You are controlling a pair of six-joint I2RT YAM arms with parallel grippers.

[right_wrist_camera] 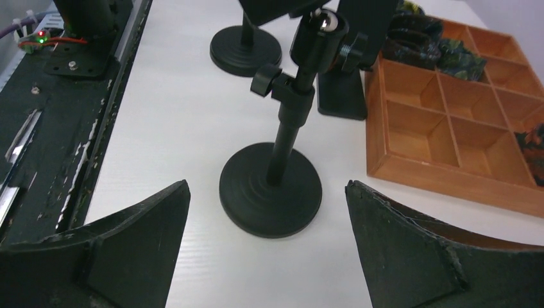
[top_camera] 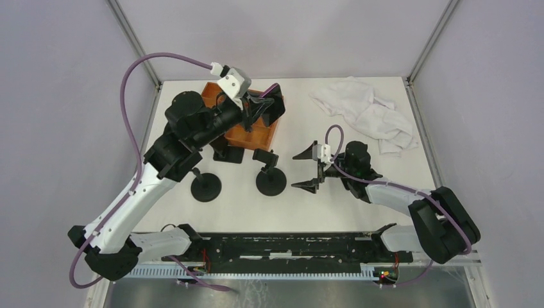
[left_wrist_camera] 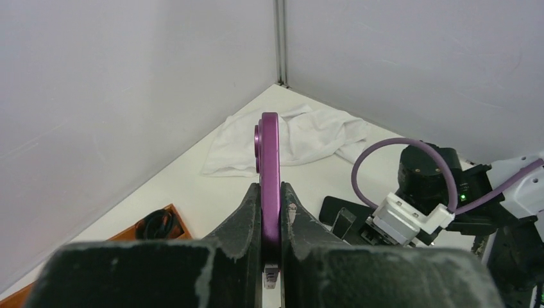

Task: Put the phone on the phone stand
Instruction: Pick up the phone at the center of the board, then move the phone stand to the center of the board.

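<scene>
Phone (left_wrist_camera: 269,147), purple and seen edge-on from the left wrist, stands upright between the two fingers (left_wrist_camera: 237,221) of the left tool (left_wrist_camera: 270,189). The tool is closed tight on the lower part of the phone, and the upper half, with its camera bump facing left, rises free above the fingertips. From above, the left arm reaches to the back of the bench (top_camera: 359,212) and holds the phone in the air over the far right corner of the wooden tray (top_camera: 247,135).

The right tool (top_camera: 308,169) holds nothing; its fingers (right_wrist_camera: 128,247) are spread as wide as they go. It hangs low over the bench, facing a black stand (right_wrist_camera: 272,192) with a round base, a thin post and a ball joint at the top. The stand is ahead of the fingertips and centred on the gap between them, touching neither. A second stand (top_camera: 205,186) of the same kind is further left, and the tray lies just behind both.

The phone and the nearer stand are well apart, the phone being higher and further back. A crumpled white cloth (top_camera: 365,115) lies at the back right of the bench
</scene>
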